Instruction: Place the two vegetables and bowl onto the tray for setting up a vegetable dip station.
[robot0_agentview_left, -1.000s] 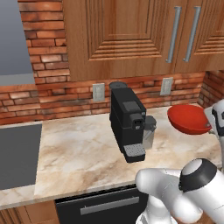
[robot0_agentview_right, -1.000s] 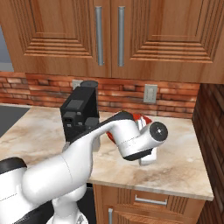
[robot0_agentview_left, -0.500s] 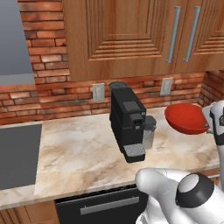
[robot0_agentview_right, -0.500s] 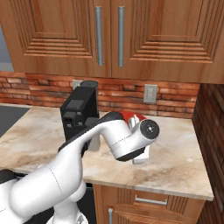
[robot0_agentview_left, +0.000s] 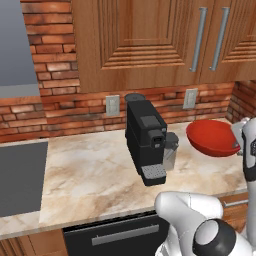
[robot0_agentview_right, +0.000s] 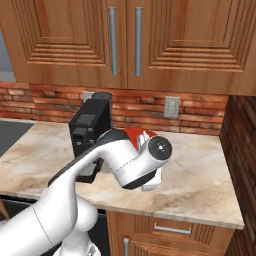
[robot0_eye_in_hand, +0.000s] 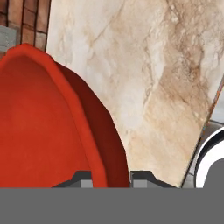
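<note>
One big shiny red round bowl (robot0_agentview_left: 214, 137) is pinched tight by its rim in our tool (robot0_eye_in_hand: 112, 178), up above the table (robot0_agentview_left: 95, 175), not yet on any tray.

- Marble countertop (robot0_agentview_left: 95, 175), beige veined, runs along brick wall.
- Black coffee machine (robot0_agentview_left: 145, 140) stands on it, mid-counter.
- Dark cooktop (robot0_agentview_left: 20, 177) set in at its left end.

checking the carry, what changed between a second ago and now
The gripper stays shut on the red bowl, carrying it slightly lower and left in the left base view. The arm's elbow has swung. The coffee machine and counter are unchanged.
</note>
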